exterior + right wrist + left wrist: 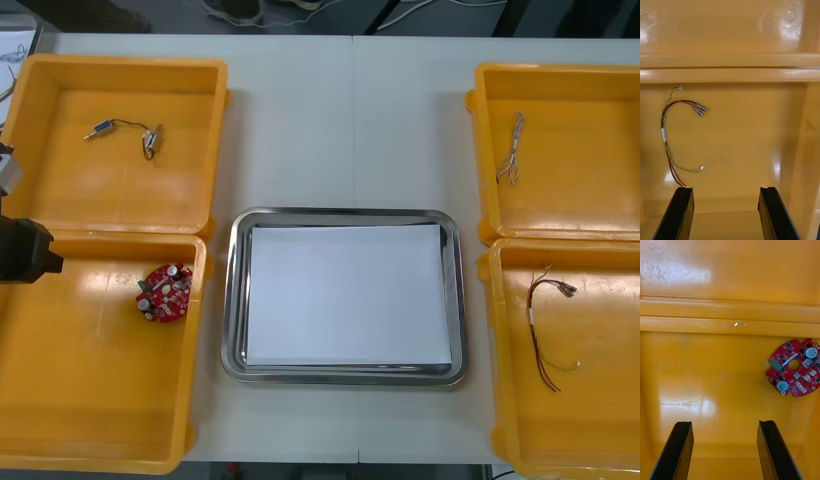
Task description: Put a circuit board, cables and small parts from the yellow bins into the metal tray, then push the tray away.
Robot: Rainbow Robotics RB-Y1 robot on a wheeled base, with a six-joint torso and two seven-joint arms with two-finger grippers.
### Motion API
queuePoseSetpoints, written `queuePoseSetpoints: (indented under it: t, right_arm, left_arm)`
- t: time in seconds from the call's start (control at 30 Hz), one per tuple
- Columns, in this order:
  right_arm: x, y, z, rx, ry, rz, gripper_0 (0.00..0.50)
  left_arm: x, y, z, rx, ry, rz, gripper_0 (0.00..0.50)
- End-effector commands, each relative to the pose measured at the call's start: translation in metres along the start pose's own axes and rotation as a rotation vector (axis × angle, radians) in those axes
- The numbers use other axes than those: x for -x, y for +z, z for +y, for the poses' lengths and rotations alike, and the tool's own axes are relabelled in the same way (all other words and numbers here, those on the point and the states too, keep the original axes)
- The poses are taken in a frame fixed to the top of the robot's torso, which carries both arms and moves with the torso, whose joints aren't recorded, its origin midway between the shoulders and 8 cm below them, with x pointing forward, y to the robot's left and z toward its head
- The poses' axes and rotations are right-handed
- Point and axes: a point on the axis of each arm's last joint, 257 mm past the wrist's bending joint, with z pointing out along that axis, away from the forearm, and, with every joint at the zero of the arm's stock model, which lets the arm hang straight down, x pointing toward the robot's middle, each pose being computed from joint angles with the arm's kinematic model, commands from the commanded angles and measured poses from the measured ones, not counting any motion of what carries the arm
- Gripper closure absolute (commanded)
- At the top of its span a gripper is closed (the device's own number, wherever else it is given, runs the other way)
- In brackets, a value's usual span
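**A:** What surrounds the circuit board on the table?

**B:** We see it lying flat in the near left bin, close to the wall facing the metal tray, which is lined white. The far left bin holds small metal parts. The far right bin holds a pale twisted cable, and the near right bin a red and yellow cable.

**A:** And from the wrists?

**B:** We find the left end effector released, with bare bin floor between its fingers and the board, which lies ahead of one finger. The right end effector is released too, its cable ahead of one finger. Up close, the board is round and red, with a centre hole and two silver-topped cylinders.
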Motion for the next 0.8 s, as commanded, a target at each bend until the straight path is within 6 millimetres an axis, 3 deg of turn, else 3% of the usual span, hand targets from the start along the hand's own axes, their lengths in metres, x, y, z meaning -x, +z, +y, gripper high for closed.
queuePoseSetpoints:
  t: [0.03,0.07,0.1,0.17,0.3,0.47,0.8]
  right_arm:
    - [0.010,-0.013,-0.006,-0.033,-0.084,-0.023,0.000]
    - [0.010,-0.013,-0.006,-0.033,-0.084,-0.023,0.000]
    - [0.010,-0.013,-0.006,-0.033,-0.084,-0.023,0.000]
    - [0.007,-0.011,-0.004,-0.027,-0.086,-0.016,0.000]
    - [0.008,-0.017,-0.001,-0.036,-0.104,-0.028,0.000]
    - [-0.001,-0.017,0.002,-0.038,-0.117,-0.005,0.000]
    - [-0.018,-0.003,0.034,0.085,-0.074,0.014,0.000]
  left_arm:
    - [0.006,-0.009,0.012,0.048,-0.077,-0.014,0.000]
    - [0.006,-0.009,0.012,0.048,-0.077,-0.014,0.000]
    - [-0.017,0.011,0.003,0.015,-0.092,0.056,0.000]
    - [-0.021,0.015,-0.001,0.000,-0.098,0.068,0.000]
    - [-0.008,0.008,-0.004,-0.007,-0.084,0.037,0.000]
    - [-0.007,0.007,-0.008,-0.022,-0.061,0.038,0.000]
    - [-0.005,0.020,-0.032,-0.092,0.116,-0.001,0.000]
